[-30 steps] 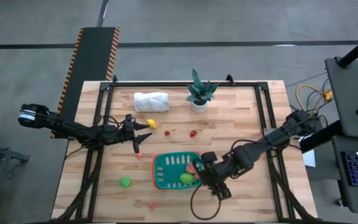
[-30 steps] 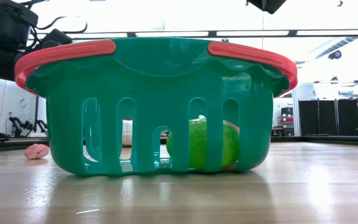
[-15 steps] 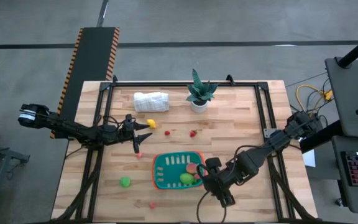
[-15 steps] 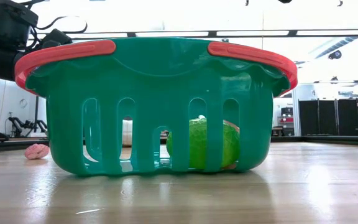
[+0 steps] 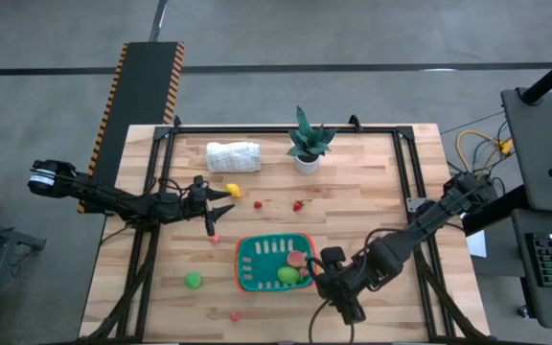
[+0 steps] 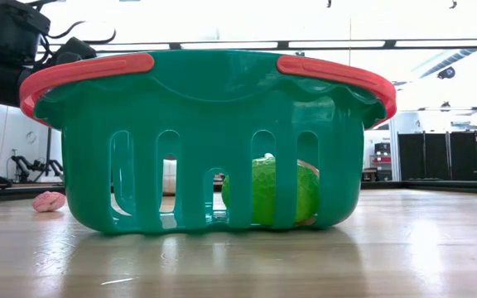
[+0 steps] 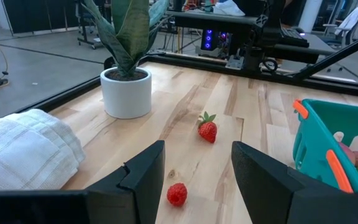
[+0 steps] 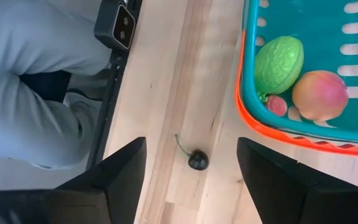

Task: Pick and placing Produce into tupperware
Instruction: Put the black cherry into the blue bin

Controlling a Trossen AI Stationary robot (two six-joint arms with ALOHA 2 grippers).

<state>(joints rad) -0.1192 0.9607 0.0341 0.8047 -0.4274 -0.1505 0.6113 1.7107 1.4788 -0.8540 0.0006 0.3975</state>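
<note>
Right pincer (image 5: 345, 309): released, empty; poised above the small dark cherry with thin stem (image 8: 197, 159) on the pale wooden counter (image 5: 372, 182), just outside the basket rim, likely lined up as next pick.
Left pincer (image 7: 194, 186): parted, holding nothing; low over the counter, aimed at a small round red berry (image 7: 177, 194) and a red strawberry with green cap (image 7: 207, 129) beyond.
Tupperware (image 5: 272, 262): shallow teal slotted plastic basket with orange-red rim, near the counter's front edge, within both arms' reach.
Already inside: bumpy green fruit (image 8: 279, 60), orange-pink peach (image 8: 320, 94), small pink piece (image 8: 276, 105).
Still out: yellow piece (image 5: 232, 191), green ball (image 5: 193, 280).
Bystanders: potted green plant in white pot (image 5: 307, 144), rolled white cloth (image 5: 233, 156).
Hard to make out: low view filled by the basket wall; pink lump (image 6: 49, 201) beside it unidentifiable; the pieces at the front edge too small to name.
</note>
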